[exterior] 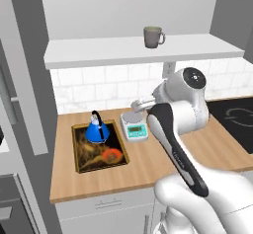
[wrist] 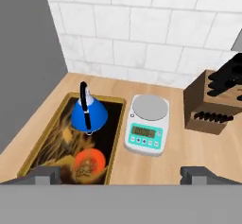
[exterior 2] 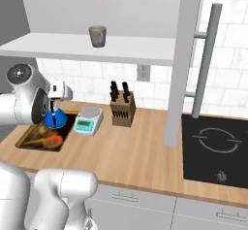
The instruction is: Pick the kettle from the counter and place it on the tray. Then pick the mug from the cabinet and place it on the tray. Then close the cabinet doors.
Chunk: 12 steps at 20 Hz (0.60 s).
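Item 1. Small shiny blue dome-shaped kettle (exterior: 97, 130) with a black arched handle: upright on the rectangular dark tray (exterior: 81, 160), at the tray's end nearest the tiled wall. Nothing grips it.

Item 2. The tray itself (gold-tan rim, brown-gold swirl, one orange spot): flat on the light wooden butcher-block counter (exterior: 143, 166), toward the counter's left end, long side running from the wall edge toward the front edge.

Item 3. Small white kitchen scale (wrist: 147, 124) with a round plate and teal display panel: on the counter just beside the tray's right rim, not touching the kettle.

Item 4. Wooden knife block (exterior 2: 122, 108) with black handles: near the wall edge of the counter, right of the scale.

Item 5. Grey-beige ceramic mug (exterior: 153, 36) with a side handle: upright on the white shelf bottom of the light grey wall cabinet (exterior: 99, 51), toward the shelf's front edge, well above the counter.

Item 6. Flat light-grey cabinet door (exterior 2: 186, 54) with a long vertical steel bar handle: standing open (edge-on in the right base view).

Item 7. Black stovetop (exterior 2: 215, 149): set in at the counter's right end.

Item 8. Two-finger gripper (wrist: 124, 176) of the white arm: above the counter's front part, looking down on tray and scale; fingers spread wide apart, holding nothing.
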{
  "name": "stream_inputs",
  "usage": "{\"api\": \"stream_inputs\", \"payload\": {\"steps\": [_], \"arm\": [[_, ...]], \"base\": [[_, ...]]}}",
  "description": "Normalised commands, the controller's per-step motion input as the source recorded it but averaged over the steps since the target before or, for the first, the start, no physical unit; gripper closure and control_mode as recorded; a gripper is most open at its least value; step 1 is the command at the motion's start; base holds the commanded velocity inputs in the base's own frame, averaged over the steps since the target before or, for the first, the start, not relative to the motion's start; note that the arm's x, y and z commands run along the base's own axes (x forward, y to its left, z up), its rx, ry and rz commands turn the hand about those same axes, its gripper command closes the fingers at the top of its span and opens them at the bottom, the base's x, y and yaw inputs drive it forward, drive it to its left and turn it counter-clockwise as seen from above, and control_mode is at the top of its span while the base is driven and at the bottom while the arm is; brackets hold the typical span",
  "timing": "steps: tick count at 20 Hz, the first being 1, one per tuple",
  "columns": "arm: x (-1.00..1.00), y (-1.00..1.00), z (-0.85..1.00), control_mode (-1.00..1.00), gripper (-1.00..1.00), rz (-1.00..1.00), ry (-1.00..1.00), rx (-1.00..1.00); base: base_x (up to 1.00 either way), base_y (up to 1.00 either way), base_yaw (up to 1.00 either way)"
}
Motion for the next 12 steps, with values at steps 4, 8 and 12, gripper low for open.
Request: {"api": "stream_inputs", "payload": {"steps": [4, 8, 12], "arm": [[-0.11, -0.42, 0.71, -1.0, -1.0, -0.21, 0.01, 0.07], [-0.06, -0.53, 0.68, -1.0, -1.0, -0.14, 0.01, 0.11], [-0.07, -0.57, 0.67, -1.0, -1.0, -0.03, 0.0, 0.1]], "base": [[0.0, 0.0, 0.0], [0.0, 0.0, 0.0], [0.0, 0.0, 0.0]]}}
